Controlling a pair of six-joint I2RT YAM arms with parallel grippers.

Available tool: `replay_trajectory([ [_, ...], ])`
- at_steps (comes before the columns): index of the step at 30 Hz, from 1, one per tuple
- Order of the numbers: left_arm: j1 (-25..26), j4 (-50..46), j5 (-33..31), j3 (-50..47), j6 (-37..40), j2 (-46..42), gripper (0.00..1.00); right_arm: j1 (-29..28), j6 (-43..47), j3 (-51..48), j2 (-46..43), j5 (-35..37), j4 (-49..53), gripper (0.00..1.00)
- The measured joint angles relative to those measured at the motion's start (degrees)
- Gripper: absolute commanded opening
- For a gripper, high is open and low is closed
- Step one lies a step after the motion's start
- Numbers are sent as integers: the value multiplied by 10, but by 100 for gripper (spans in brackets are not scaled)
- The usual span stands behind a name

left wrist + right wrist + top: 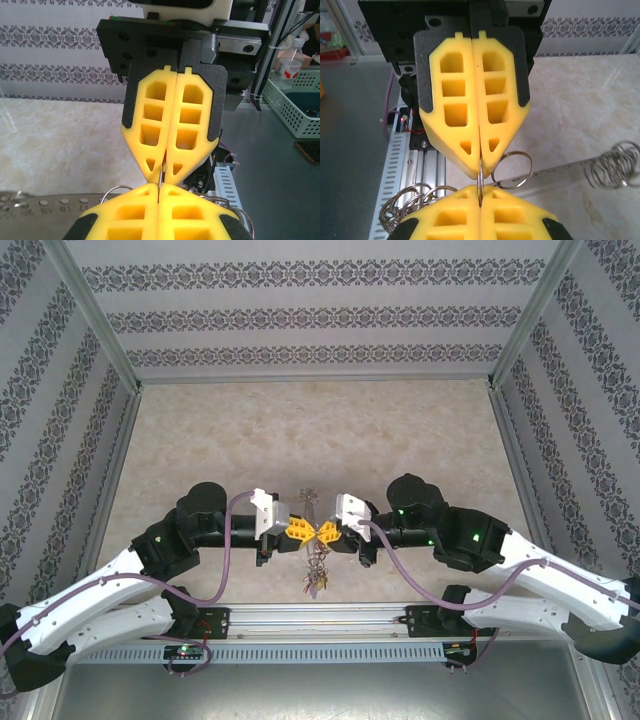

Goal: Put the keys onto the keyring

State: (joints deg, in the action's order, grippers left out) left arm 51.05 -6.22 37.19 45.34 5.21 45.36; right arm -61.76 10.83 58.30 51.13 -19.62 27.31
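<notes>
We're looking at the desk (300, 430), pale marbled top, patterned panels (320, 310) around it. Between the two grippers, the keyring (318, 578), rings bunched low; we can't tell whether it touches the desk.

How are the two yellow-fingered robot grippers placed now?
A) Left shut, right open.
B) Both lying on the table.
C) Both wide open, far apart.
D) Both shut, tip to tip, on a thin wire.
D: the left gripper and right gripper meet tip to tip, jaws closed on the thin grey wire keyring.
</notes>
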Motion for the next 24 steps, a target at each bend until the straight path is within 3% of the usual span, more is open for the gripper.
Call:
replay_trajectory([
  [7, 0, 29, 14, -5, -14, 7, 0, 0, 5, -23, -27, 2, -26, 0],
  [10, 0, 13, 7, 5, -5, 17, 18, 0, 10, -23, -27, 12, -21, 0],
  [13, 3, -40, -20, 39, 16, 33, 25, 0, 16, -16, -21, 30, -2, 0],
  [24, 32, -176, -104, 107, 85, 47, 27, 0, 31, 46, 38, 46, 82, 0],
])
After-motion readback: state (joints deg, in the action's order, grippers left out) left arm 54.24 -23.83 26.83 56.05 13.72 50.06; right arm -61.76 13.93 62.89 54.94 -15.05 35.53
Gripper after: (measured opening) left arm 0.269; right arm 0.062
